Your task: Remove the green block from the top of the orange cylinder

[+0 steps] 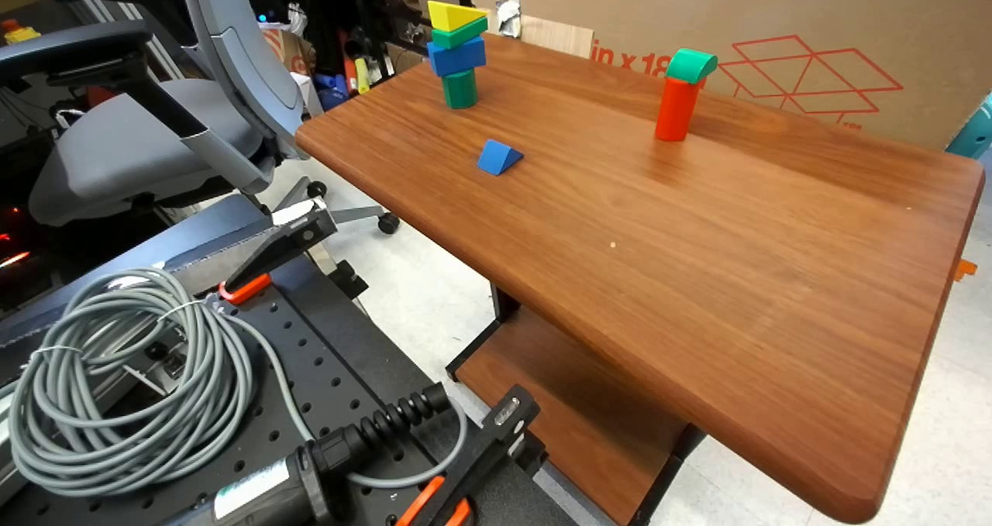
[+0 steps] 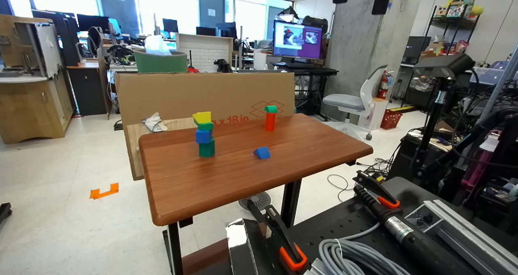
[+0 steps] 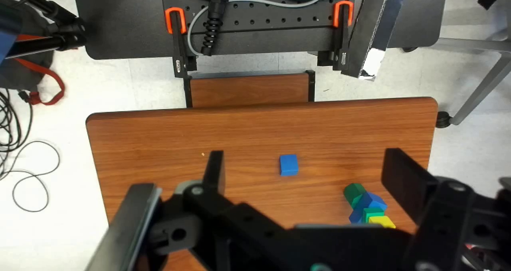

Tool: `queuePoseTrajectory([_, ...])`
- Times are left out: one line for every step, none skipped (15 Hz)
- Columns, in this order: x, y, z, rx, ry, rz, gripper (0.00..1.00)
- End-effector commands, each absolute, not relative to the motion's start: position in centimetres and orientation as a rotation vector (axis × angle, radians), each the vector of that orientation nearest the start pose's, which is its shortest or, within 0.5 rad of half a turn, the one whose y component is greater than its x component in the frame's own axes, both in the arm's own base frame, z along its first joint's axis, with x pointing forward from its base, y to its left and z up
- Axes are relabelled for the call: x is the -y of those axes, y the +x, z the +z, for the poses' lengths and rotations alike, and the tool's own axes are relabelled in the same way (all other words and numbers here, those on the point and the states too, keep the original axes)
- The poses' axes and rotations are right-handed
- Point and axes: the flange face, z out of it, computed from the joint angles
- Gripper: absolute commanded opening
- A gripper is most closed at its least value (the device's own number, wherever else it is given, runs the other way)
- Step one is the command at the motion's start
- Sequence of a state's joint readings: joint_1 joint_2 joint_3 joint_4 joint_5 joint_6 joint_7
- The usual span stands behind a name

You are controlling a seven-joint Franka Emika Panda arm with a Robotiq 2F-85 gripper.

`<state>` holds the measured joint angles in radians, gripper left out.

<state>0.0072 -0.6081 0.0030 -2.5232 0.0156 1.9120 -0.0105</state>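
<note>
The green block (image 1: 692, 65) is a small bright green piece with a rounded top. It rests on the upright orange cylinder (image 1: 676, 111) near the far edge of the table. Both exterior views show the pair, with the green block (image 2: 270, 109) on top of the orange cylinder (image 2: 270, 122). My gripper (image 3: 305, 159) is open, with its two black fingers wide apart and nothing between them. It looks down on the table from above. The gripper's fingers show at the top edge of the second exterior view. In the wrist view the cylinder and green block are not visible; the gripper body covers that lower area.
A stack of green, blue and yellow blocks (image 1: 459, 57) stands on the wooden table (image 1: 736, 278). A small blue wedge (image 1: 500, 157) lies alone nearby. A cardboard sheet (image 1: 814, 61) stands behind the table. A black bench with clamps and coiled cable (image 1: 132, 379) lies opposite.
</note>
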Motion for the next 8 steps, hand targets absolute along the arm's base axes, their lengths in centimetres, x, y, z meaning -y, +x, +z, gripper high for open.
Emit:
queuePoseTrajectory([-0.5,36.9,48.9,0.011,-3.126,-0.022,1.00])
queuePoseTrajectory([-0.4,37.2,49.1,0.000,-3.124,-0.027,1.00])
queuePoseTrajectory([-0.3,37.8,49.1,0.001,-3.124,-0.026,1.00])
queuePoseTrajectory([-0.1,38.4,49.0,-0.005,-3.131,-0.034,1.00])
queuePoseTrajectory([0.0,39.2,49.0,-0.008,-3.134,-0.038,1.00])
queuePoseTrajectory([0.1,40.0,49.1,-0.011,-3.134,-0.051,1.00])
queuePoseTrajectory([0.1,40.7,49.1,-0.010,-3.133,-0.055,1.00])
queuePoseTrajectory([0.3,41.7,49.1,-0.016,-3.136,-0.070,1.00])
